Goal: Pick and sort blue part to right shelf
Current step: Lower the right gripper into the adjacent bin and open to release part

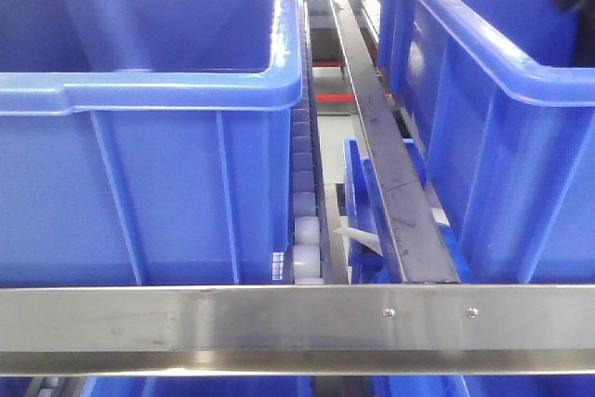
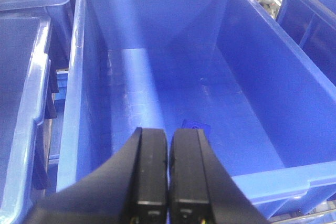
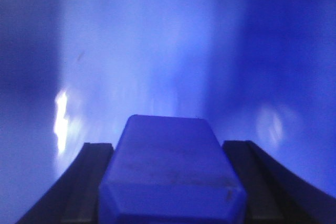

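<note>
Blurred blue tub wall (image 3: pixel 157 51) behind right fingers (image 3: pixel 94 182) grasping blue part (image 3: pixel 170 174); left fingers (image 2: pixel 149 177) clenched.

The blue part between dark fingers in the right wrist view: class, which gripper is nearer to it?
Right. The right gripper holds the blue part between its fingers. The left gripper, fingers together, hangs over a blue tub elsewhere.

Left hand (image 2: pixel 168 174): black flat fingers; right hand (image 3: pixel 170 182): black curved fingers
</note>
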